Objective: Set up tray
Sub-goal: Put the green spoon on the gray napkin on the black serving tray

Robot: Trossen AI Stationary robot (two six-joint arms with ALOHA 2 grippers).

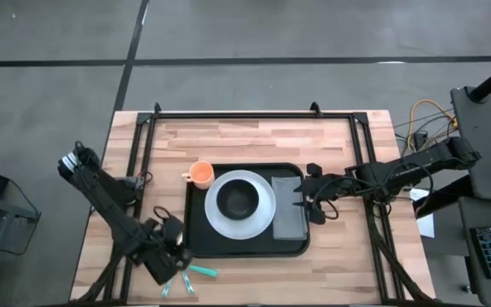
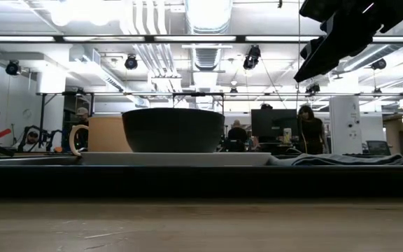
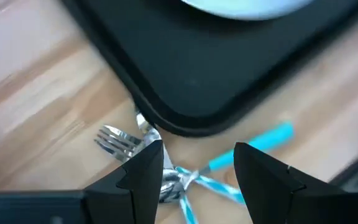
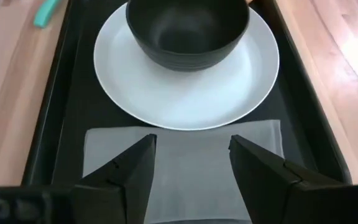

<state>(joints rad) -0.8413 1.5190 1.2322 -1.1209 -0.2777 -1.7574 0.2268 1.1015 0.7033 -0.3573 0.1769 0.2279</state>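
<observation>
The black tray (image 1: 196, 234) lies mid-table. On it stand a white plate (image 1: 261, 223) carrying a dark bowl (image 1: 238, 199), and a folded grey cloth (image 1: 286, 209) lies on its right part. An orange cup (image 1: 201, 174) stands at the tray's far left corner. A fork (image 3: 118, 140) and other cutlery with teal handles (image 1: 196, 273) lie on the table by the tray's near left corner. My left gripper (image 3: 197, 158) is open well above this cutlery. My right gripper (image 4: 191, 149) is open above the cloth, clear of it.
A black frame of bars (image 1: 245, 113) runs along the table's far edge and down both sides. Bare wood shows on the table's far part (image 1: 254, 136) and on its right near part (image 1: 348, 256). People and equipment show in the room behind (image 2: 312, 129).
</observation>
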